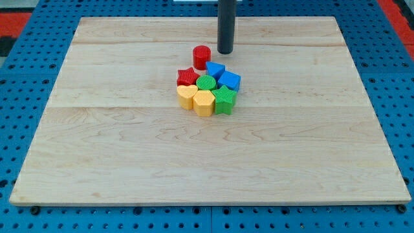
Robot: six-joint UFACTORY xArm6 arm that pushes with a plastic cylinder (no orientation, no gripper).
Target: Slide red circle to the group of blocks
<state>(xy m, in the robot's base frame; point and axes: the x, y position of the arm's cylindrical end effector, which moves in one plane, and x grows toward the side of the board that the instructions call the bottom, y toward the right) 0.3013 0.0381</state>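
The red circle (202, 56) stands on the wooden board (129, 142), just above the group of blocks and close to its top edge. The group holds a red star (187, 77), a green circle (206, 83), two blue blocks (215, 70) (229, 80), a yellow heart (186, 96), a yellow hexagon (203, 102) and a green block (224, 100), packed tightly together. My tip (224, 52) is just to the right of the red circle, slightly above it in the view, with a small gap between them.
A blue pegboard (26, 97) surrounds the board on all sides. A red area (16, 13) shows at the view's top corners.
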